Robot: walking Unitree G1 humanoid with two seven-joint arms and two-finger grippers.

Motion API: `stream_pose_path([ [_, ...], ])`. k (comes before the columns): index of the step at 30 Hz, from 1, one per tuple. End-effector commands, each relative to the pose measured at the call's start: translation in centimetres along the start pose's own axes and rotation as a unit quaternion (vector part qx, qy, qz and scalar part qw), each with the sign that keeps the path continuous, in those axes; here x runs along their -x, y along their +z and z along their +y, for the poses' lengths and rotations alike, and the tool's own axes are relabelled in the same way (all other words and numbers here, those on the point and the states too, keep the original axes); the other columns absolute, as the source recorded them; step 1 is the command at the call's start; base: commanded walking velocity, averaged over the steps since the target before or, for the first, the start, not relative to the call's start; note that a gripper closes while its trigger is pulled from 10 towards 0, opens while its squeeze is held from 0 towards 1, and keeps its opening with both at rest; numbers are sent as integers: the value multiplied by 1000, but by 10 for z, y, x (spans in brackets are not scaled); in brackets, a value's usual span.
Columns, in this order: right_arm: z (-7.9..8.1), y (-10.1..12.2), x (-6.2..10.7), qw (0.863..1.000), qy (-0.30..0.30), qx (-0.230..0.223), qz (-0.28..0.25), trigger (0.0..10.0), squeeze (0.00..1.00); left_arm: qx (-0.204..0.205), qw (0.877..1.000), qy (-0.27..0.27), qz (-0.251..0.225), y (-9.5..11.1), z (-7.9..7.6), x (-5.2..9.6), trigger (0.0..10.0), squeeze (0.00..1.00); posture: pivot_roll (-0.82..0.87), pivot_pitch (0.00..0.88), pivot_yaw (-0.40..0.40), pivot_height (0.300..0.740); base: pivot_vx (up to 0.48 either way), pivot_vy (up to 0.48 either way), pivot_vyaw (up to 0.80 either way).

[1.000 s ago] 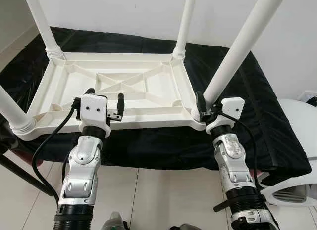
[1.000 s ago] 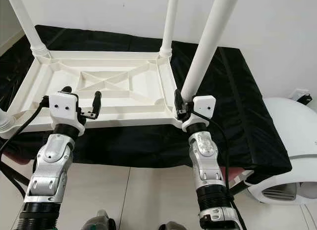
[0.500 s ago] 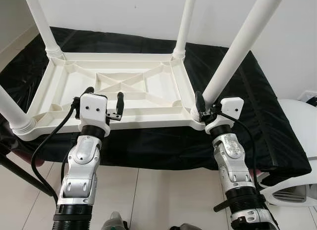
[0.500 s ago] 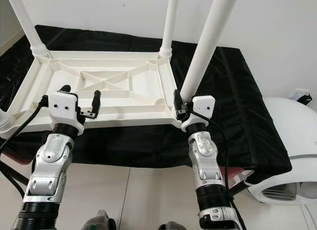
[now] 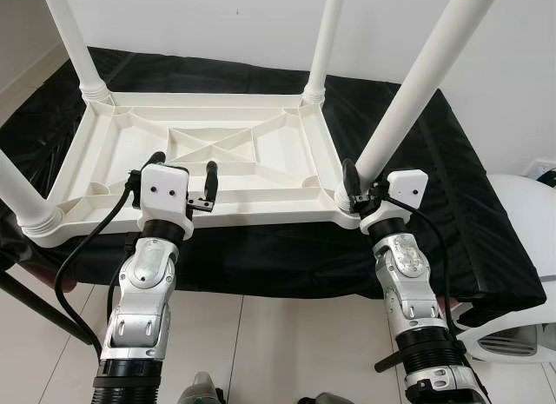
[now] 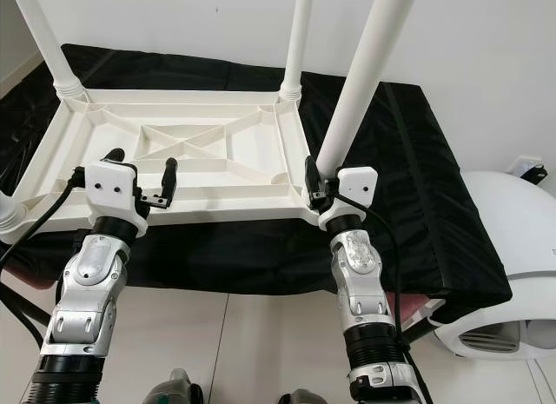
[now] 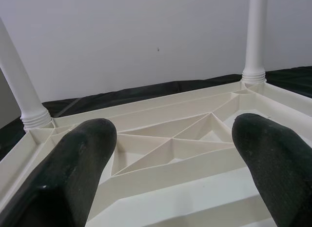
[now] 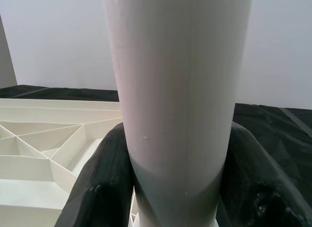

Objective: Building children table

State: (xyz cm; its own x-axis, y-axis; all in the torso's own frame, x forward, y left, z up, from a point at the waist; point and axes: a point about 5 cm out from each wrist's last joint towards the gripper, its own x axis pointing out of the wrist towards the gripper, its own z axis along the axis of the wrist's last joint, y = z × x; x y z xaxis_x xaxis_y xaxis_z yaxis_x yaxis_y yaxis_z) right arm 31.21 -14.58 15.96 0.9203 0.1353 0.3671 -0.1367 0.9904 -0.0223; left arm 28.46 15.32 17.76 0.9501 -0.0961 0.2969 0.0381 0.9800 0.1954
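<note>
A white plastic children's table top (image 5: 208, 148) lies upside down on a black-covered surface, ribs facing up, with four white legs standing up from its corners. My right gripper (image 5: 359, 185) is shut on the near right leg (image 5: 417, 82) just above its socket; its black fingers (image 8: 100, 180) press both sides of the tube (image 8: 178, 100). My left gripper (image 5: 182, 171) hovers open over the near edge of the table top, fingers (image 7: 73, 173) spread wide with the ribbed underside (image 7: 175, 144) between them.
The black cloth (image 5: 417, 221) covers the support, with its front edge just before my arms. A white rounded appliance (image 5: 521, 274) stands on the floor at the right. Dark metal legs (image 5: 35, 308) are at the lower left. A white wall rises behind.
</note>
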Motion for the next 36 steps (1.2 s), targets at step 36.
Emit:
stream_pose_path([
  [36, 2, 6, -4, 1000, -17, 1, -21, 10000, 0, -3, 1000, 5, 0, 0, 0, -5, 10000, 0, 24, 0, -5, 740, 0, 0, 0],
])
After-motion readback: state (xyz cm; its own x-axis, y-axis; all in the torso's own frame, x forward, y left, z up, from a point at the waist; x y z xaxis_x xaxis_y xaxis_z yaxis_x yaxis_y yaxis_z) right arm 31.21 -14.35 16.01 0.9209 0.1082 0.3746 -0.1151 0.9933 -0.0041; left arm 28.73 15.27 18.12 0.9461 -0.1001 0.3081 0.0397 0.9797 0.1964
